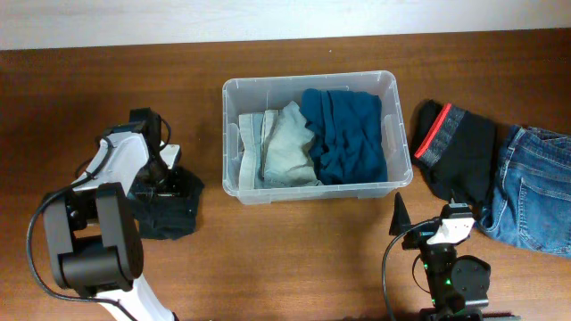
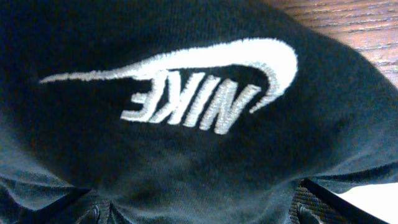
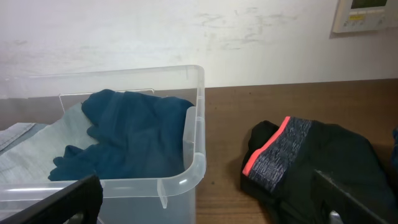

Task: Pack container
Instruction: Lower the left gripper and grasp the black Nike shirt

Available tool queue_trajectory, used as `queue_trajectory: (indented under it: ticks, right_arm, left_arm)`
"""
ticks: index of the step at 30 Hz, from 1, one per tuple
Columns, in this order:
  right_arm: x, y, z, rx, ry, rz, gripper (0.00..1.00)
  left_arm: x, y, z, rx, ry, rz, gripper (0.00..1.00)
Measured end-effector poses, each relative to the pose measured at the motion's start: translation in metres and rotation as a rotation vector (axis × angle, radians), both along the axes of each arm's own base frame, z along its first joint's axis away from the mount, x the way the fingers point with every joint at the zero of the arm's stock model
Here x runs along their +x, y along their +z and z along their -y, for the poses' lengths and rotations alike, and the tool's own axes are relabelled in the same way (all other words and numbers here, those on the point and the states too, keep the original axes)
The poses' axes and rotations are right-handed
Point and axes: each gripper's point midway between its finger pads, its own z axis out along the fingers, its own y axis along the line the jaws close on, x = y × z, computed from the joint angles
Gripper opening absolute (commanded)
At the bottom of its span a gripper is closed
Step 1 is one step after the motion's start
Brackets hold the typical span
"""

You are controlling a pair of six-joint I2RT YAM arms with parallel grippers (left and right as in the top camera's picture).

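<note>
Overhead, the container (image 1: 308, 80) sits at the middle of the table (image 1: 285, 259) with bare wood to its left; left wrist, a black Nike garment (image 2: 186, 155) fills the view, the left gripper's (image 2: 202, 210) opening impossible to tell; right wrist, the right gripper (image 3: 205, 186) is spread wide and empty near the container's corner

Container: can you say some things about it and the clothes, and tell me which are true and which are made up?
A blue cloth lies in the container. True.
The jeans are in the container. False: they lie on the table, to its right.
The black cloth left of the container says NIKE. True.
The container has a lid on. False: its top is open.
</note>
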Motion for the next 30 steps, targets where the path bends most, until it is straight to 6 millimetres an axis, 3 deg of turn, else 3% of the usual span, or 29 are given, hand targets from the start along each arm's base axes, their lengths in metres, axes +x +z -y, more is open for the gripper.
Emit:
queue_trajectory:
  ticks: [13, 16, 23, 25, 30]
  right_arm:
    - [0.000, 0.000, 0.000, -0.001, 0.000, 0.000, 0.98]
    - [0.000, 0.000, 0.000, 0.000, 0.000, 0.000, 0.98]
    - [0.000, 0.000, 0.000, 0.000, 0.000, 0.000, 0.98]
    - [0.000, 0.000, 0.000, 0.000, 0.000, 0.000, 0.98]
    - [0.000, 0.000, 0.000, 0.000, 0.000, 0.000, 0.98]
  left_arm:
    - [0.000, -0.006, -0.004, 0.024, -0.001, -0.019, 0.79]
    - [0.000, -0.006, -0.004, 0.027, -0.001, -0.019, 0.72]
    - [0.001, -0.006, -0.012, 0.054, 0.005, -0.015, 0.45]
    - [0.001, -0.006, -0.014, 0.061, 0.005, -0.014, 0.27]
    - [0.002, -0.006, -0.017, 0.072, -0.002, -0.013, 0.01]
